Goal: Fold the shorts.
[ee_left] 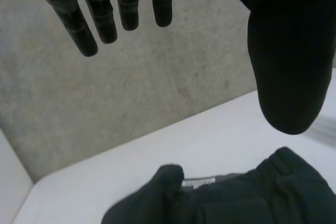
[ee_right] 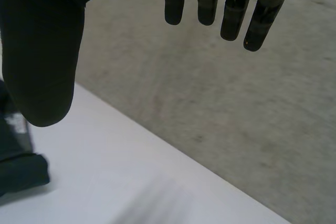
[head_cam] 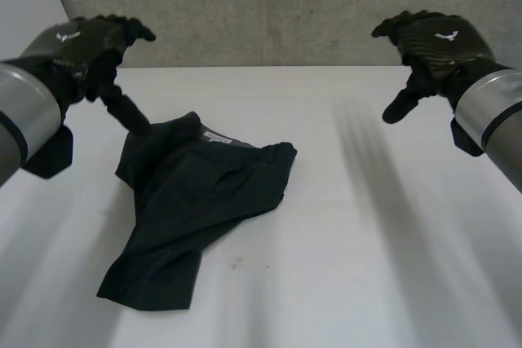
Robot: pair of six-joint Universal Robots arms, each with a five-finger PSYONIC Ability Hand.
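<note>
The crumpled black fabric shorts (head_cam: 192, 201) lie on the white desk (head_cam: 375, 250), left of its middle, with a small white label (head_cam: 216, 138) at their far edge. The black left hand (head_cam: 86, 46) hovers above the far left edge of the shorts, released: its fingers (ee_left: 84, 30) are straight, and the thumb points down toward the cloth without touching it. The black right hand (head_cam: 436, 42) hangs over the far right of the desk, well apart from the shorts, also released, with straight fingers (ee_right: 207, 3) holding nothing.
</note>
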